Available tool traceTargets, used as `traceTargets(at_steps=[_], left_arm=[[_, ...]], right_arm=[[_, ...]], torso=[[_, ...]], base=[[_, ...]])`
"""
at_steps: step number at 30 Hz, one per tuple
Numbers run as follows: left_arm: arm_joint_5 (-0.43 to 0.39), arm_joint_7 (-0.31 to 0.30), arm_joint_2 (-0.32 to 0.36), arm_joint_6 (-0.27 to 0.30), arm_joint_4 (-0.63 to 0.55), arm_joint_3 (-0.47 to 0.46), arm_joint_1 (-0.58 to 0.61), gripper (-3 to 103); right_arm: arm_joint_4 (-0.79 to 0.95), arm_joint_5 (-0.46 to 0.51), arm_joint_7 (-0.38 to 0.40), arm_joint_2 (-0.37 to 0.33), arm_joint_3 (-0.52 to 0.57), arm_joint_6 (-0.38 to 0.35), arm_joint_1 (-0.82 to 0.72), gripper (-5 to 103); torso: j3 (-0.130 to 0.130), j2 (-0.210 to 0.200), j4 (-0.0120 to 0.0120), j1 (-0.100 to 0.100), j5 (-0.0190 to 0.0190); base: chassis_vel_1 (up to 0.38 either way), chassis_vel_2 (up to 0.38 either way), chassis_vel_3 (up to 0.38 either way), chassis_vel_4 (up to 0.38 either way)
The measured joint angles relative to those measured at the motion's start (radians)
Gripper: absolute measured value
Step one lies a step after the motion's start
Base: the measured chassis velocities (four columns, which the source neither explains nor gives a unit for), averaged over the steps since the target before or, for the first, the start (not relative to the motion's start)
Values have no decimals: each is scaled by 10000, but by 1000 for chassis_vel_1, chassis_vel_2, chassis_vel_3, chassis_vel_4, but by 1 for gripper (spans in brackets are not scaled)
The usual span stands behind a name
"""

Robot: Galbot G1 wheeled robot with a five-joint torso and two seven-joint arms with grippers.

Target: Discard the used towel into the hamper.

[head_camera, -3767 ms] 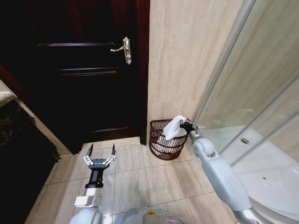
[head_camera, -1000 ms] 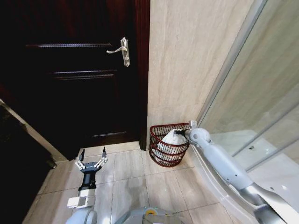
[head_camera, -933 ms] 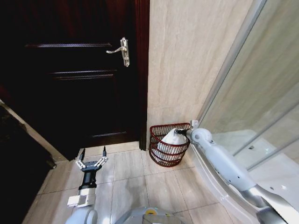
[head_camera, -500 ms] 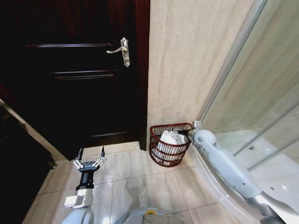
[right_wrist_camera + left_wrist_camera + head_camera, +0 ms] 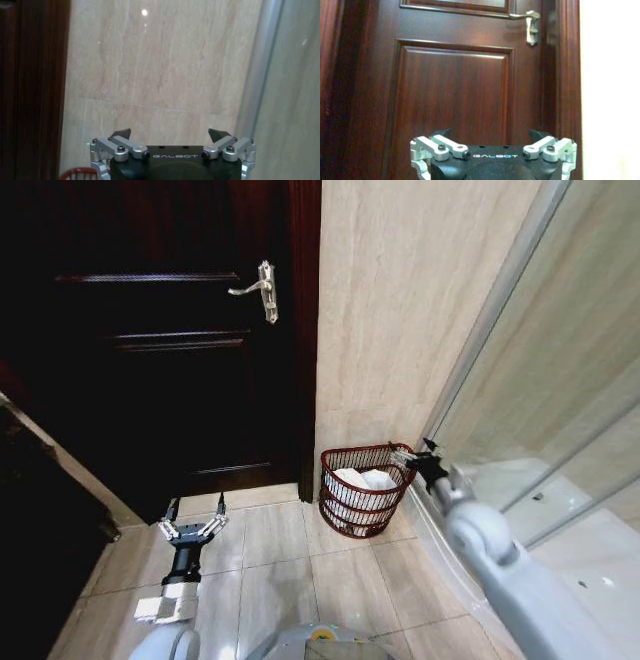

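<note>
The hamper (image 5: 352,515), a small round red-brown wire basket, stands on the floor tiles in the corner between door and wall. The white towel (image 5: 362,478) lies crumpled inside it, below the rim. My right gripper (image 5: 417,457) hovers at the hamper's right rim, open and holding nothing. In the right wrist view the right gripper (image 5: 170,134) has its fingers spread in front of the beige wall, with a bit of the hamper's red rim (image 5: 80,173) at the edge. My left gripper (image 5: 192,514) is open low over the floor, facing the door. The left gripper (image 5: 491,133) also appears in the left wrist view.
A dark wooden door (image 5: 180,380) with a metal handle (image 5: 262,288) is shut to the left of the hamper. A beige tiled wall (image 5: 400,310) stands behind it. A glass shower screen (image 5: 540,430) and its raised base (image 5: 470,580) close off the right side.
The right gripper has opened and drawn back from the hamper's mouth to its right rim. The towel has dropped from it and settled lower inside the hamper. The left arm has stayed put.
</note>
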Motion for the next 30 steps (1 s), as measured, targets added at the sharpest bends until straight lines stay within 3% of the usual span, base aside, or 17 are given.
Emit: traceTargets(at_steps=[1,3,4,6,8,10,11,13,21,30], left_arm=[[-5,19,5,-14,18,9,5,100],[-66,261,50,-194,295,88,66,100],[-66,261,50,-194,295,88,66,100],[-229,314,174,-300,418,157,112,100],[-276,314,212,-289,410,163,110,100],[-298,314,301,-111,283,176,68,100],[-298,314,301,-111,283,176,68,100],[-299,326,486,327,60,214,-6,100],[-244,469,536,1325,6,281,-421,100],[-170,548,449,1245,-75,399,-318,100]], right_arm=[[33,-98,-47,71,47,60,-95,100],[637,-970,-495,1181,513,568,-1400,100],[637,-970,-495,1181,513,568,-1400,100],[1191,-1726,-968,2396,775,1061,-2647,100],[1305,-2004,-1127,2782,875,1241,-2999,100],[1458,-2557,-1414,3574,1080,1593,-3518,100],[1458,-2557,-1414,3574,1080,1593,-3518,100],[1506,-2937,-1615,4181,1248,1944,-3783,100],[1781,-3211,-1841,4955,1374,2285,-4154,100],[1919,-3218,-2016,5017,1480,2754,-4700,100]], torso=[[0,0,-1,0,0],[0,1,3,0,-3],[0,1,3,0,-3],[0,0,2,0,-8],[0,1,2,-1,-3],[0,1,1,-1,-9],[0,1,1,-1,-9],[1,1,2,-1,-3],[2,-1,3,2,-4],[1,0,2,0,-2]], base=[[0,0,0,0],[0,0,0,0],[0,0,0,0],[0,0,0,0],[0,0,0,0],[0,0,0,0],[0,0,0,0],[0,0,0,0],[3,-7,-6,5],[69,-80,-78,70]])
